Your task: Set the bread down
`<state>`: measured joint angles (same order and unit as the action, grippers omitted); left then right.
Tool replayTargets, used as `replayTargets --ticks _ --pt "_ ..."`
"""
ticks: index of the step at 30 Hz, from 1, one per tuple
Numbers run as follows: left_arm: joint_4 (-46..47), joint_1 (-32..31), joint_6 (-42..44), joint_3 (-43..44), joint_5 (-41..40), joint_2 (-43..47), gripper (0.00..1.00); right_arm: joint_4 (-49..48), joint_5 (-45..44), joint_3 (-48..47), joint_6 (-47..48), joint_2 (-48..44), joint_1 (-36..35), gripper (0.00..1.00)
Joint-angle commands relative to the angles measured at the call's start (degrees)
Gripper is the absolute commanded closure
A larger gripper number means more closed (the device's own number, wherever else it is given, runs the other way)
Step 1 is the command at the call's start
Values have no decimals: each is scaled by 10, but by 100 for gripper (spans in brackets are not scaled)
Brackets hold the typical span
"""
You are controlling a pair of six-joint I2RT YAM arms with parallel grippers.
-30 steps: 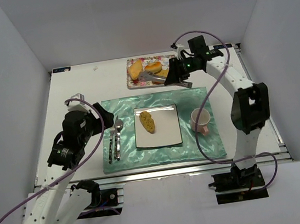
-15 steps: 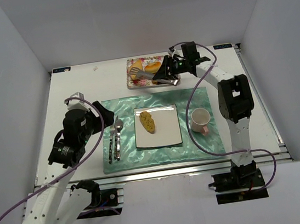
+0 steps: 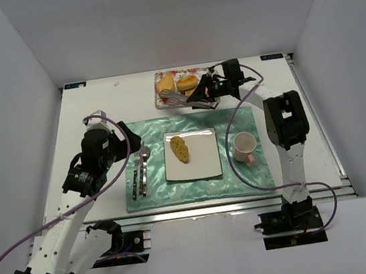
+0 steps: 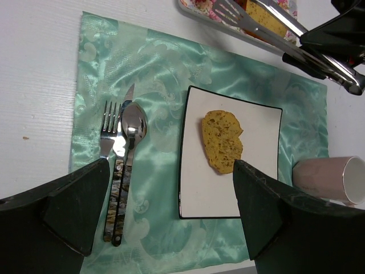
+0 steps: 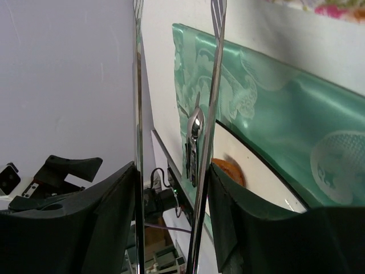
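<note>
Over the far tray (image 3: pixel 159 104), in the top view, the right gripper (image 3: pixel 212 89) grasps tongs (image 3: pixel 181 97) by their handle end. The blades reach out ahead of it beside the rolls (image 3: pixel 186 82). The bread (image 3: pixel 180 149) lies on the plate (image 3: pixel 203 164), well apart from that gripper and back toward the bases, so the placing looks done. Near the cutlery (image 3: pixel 140 169) the left gripper (image 3: pixel 128 144) hangs, probably parked there to watch and stay out of the way. From the left wrist, its fingers (image 4: pixel 68 211) stand wide with nothing between them, the bread on the plate ahead of them and the tongs beyond. From the right wrist, the fingers (image 5: pixel 85 228) press the two tong arms, which are sprung apart and empty, likely slackened because the slice is already down.
</note>
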<state>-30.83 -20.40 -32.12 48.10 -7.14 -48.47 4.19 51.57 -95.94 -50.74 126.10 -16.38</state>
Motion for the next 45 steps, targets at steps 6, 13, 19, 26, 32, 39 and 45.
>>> replayTargets --ticks 6,13,19,26,32,39,45 --pt "16 3 6 11 -3 2 2 -30 10 29 -35 -44 7 42" --pt "13 3 11 16 -1 -8 2 -36 -12 -40 -53 23 2 40" --pt "8 3 8 18 0 -8 2 -32 -30 -54 -68 46 -1 42" --pt "-2 3 10 31 -4 -14 2 -52 -31 -51 -91 52 -1 43" --pt "-5 3 9 39 -1 -22 2 -66 -42 -80 -108 80 -6 44" --pt "-7 3 5 40 -4 -18 2 -82 -45 -81 -109 85 -2 75" --pt "7 3 -3 28 -4 -6 2 -94 -3 -78 -59 42 13 95"
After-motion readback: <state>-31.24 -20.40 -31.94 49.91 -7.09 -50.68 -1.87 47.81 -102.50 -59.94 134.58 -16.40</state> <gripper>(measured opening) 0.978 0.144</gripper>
